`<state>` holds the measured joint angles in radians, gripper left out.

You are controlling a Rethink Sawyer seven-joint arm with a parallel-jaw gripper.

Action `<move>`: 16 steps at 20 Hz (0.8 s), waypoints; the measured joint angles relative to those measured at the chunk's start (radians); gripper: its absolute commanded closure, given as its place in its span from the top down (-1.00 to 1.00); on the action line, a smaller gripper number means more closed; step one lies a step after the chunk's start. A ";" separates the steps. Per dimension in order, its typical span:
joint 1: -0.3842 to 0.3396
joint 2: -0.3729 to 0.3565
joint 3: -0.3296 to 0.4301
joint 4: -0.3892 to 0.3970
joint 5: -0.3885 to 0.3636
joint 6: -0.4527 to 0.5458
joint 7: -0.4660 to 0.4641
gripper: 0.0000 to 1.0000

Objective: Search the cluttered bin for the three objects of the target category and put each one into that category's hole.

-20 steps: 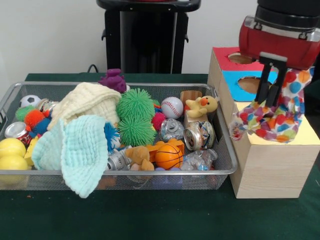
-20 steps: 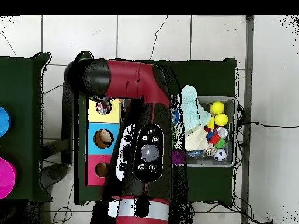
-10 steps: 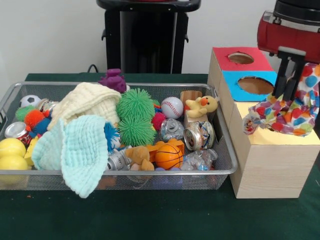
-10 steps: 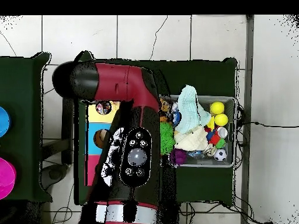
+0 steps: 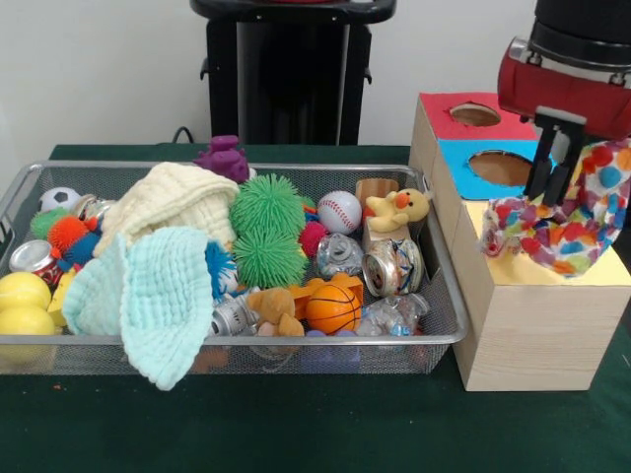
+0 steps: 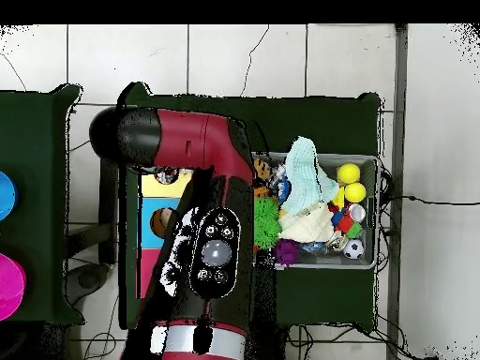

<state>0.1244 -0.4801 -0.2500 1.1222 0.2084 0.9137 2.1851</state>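
Observation:
My gripper (image 5: 550, 197) is shut on a white cloth with coloured dots (image 5: 557, 235), above the yellow end of the wooden sorting box (image 5: 523, 325). The cloth sags onto the yellow top and hides that hole. The red hole (image 5: 475, 114) and blue hole (image 5: 501, 168) behind it show uncovered. In the wire bin (image 5: 449, 325) lie a cream cloth (image 5: 173, 197) and a mint cloth (image 5: 148, 291) draped over the front rim. From overhead, the arm (image 6: 211, 253) covers most of the box; a bit of dotted cloth (image 6: 167, 174) shows at the yellow section.
The bin also holds two green spiky balls (image 5: 266, 232), a baseball (image 5: 339, 211), a plush duck (image 5: 396, 209), crushed cans (image 5: 392, 266), a small basketball (image 5: 332, 307), yellow balls (image 5: 24, 304) and other toys. The overhead view shows the bin (image 6: 377, 211) right of the box.
The gripper with the dotted cloth swung right over the yellow section, then came back a little left. The cloth hangs at about the same height as a second ago. Nothing in the bin moved.

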 measured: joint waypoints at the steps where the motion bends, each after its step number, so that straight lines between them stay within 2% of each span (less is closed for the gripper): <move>1: 0.001 0.003 -0.004 0.003 0.002 0.000 0.000 -1.00; 9: 0.021 0.038 -0.035 0.038 0.025 0.000 0.026 -1.00; 16: 0.023 0.048 -0.034 0.083 0.103 0.006 0.051 -1.00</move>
<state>0.1478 -0.4323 -0.2843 1.2048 0.3115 0.9193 2.2364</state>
